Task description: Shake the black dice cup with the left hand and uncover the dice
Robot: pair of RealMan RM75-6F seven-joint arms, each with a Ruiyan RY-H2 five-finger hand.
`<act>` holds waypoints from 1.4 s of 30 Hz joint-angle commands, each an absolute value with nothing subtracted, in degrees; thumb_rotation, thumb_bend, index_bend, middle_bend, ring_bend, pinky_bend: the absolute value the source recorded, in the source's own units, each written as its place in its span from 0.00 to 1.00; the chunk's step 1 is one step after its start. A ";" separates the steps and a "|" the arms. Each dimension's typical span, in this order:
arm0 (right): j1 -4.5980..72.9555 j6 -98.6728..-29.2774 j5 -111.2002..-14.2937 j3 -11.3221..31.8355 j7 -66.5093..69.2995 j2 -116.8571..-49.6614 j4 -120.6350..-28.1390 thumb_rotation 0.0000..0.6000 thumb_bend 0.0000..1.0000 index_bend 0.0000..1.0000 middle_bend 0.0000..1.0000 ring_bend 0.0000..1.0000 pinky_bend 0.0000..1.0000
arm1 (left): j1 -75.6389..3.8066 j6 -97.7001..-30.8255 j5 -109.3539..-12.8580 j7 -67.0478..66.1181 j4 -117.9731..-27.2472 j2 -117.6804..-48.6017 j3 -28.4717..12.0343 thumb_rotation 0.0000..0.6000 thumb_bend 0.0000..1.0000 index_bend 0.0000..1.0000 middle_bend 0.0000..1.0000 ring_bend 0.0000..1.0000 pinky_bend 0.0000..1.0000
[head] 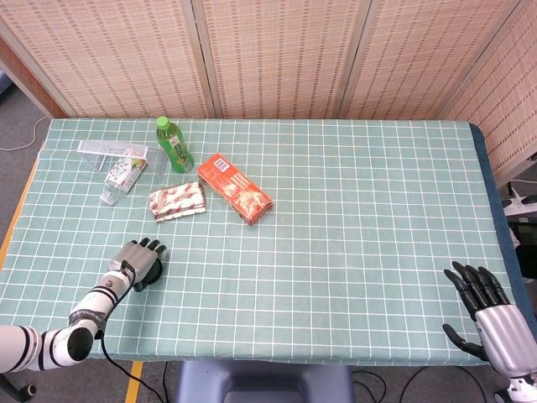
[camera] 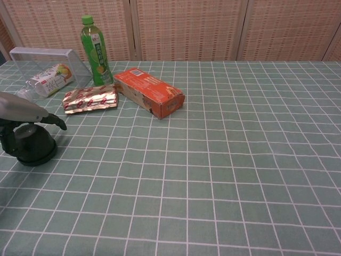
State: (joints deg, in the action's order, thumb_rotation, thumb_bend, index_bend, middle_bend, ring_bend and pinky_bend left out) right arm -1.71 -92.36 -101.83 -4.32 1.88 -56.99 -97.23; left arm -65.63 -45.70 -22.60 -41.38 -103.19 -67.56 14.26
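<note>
The black dice cup (camera: pixel 33 146) stands mouth down on the green checked cloth at the near left. In the head view only its edge (head: pixel 156 274) shows under my left hand (head: pixel 140 259). That left hand (camera: pixel 21 109) lies on top of the cup, its fingers (camera: pixel 53 120) reaching straight out past it and its thumb down the cup's left side; they are not wrapped around it. No dice are visible. My right hand (head: pixel 487 306) is at the near right corner, fingers spread, holding nothing.
Behind the cup lie a foil snack packet (camera: pixel 90 98), an orange box (camera: pixel 149 92), an upright green bottle (camera: pixel 95 50) and a clear container (camera: pixel 42 56) with a small bottle (camera: pixel 50 79) lying by it. The table's near edge is close to both hands.
</note>
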 commanded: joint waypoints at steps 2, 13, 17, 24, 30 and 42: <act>-1.72 -92.39 -101.84 -4.35 2.01 -56.94 -97.24 1.00 0.20 0.00 0.00 0.00 0.00 | -65.89 -45.93 -22.58 -41.71 -102.99 -68.00 14.35 1.00 0.36 0.11 0.05 0.00 0.20; -1.61 -92.33 -101.69 -4.24 2.29 -57.02 -97.08 1.00 0.20 0.00 0.00 0.00 0.00 | -65.63 -45.80 -22.50 -41.30 -101.49 -69.15 14.89 1.00 0.36 0.16 0.08 0.03 0.23; -1.58 -92.33 -101.65 -4.21 2.34 -57.01 -97.04 1.00 0.20 0.00 0.00 0.00 0.00 | -65.12 -45.80 -22.93 -40.45 -101.21 -69.16 14.79 1.00 0.36 0.18 0.09 0.04 0.30; -1.80 -92.83 -101.97 -4.30 2.48 -56.91 -97.07 1.00 0.20 0.00 0.00 0.00 0.00 | -64.37 -46.02 -24.17 -39.73 -101.35 -68.59 15.09 1.00 0.36 0.18 0.09 0.04 0.32; -1.85 -93.00 -102.37 -4.46 2.55 -56.85 -97.14 1.00 0.20 0.00 0.00 0.00 0.00 | -63.12 -46.44 -26.15 -38.86 -101.59 -68.20 15.33 1.00 0.35 0.18 0.09 0.04 0.32; -1.87 -93.06 -102.46 -4.50 2.67 -56.86 -97.06 1.00 0.20 0.00 0.00 0.00 0.00 | -60.98 -46.00 -30.73 -36.54 -100.41 -68.71 14.15 1.00 0.35 0.15 0.09 0.07 0.38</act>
